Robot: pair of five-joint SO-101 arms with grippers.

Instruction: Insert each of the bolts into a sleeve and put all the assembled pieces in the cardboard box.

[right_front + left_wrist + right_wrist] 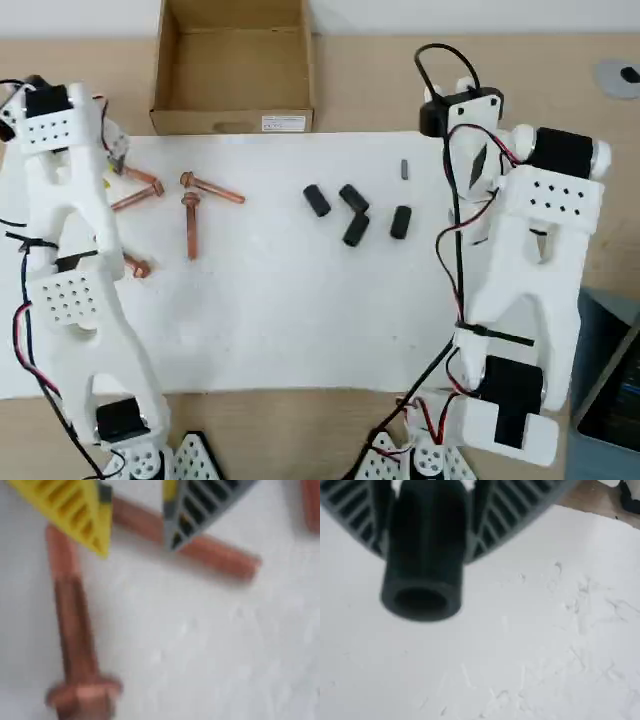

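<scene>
The left claw, spread, straddles a copper bolt whose shaft runs crosswise beneath its tips, while the right claw pinches a black sleeve, bore facing outward.

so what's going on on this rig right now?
The right claw is shut on one black sleeve over the white mat. The left claw is open, straddling a copper bolt that lies on the mat among other bolts. Four more sleeves lie mid-mat. The cardboard box is empty, and nothing is assembled yet.
</scene>
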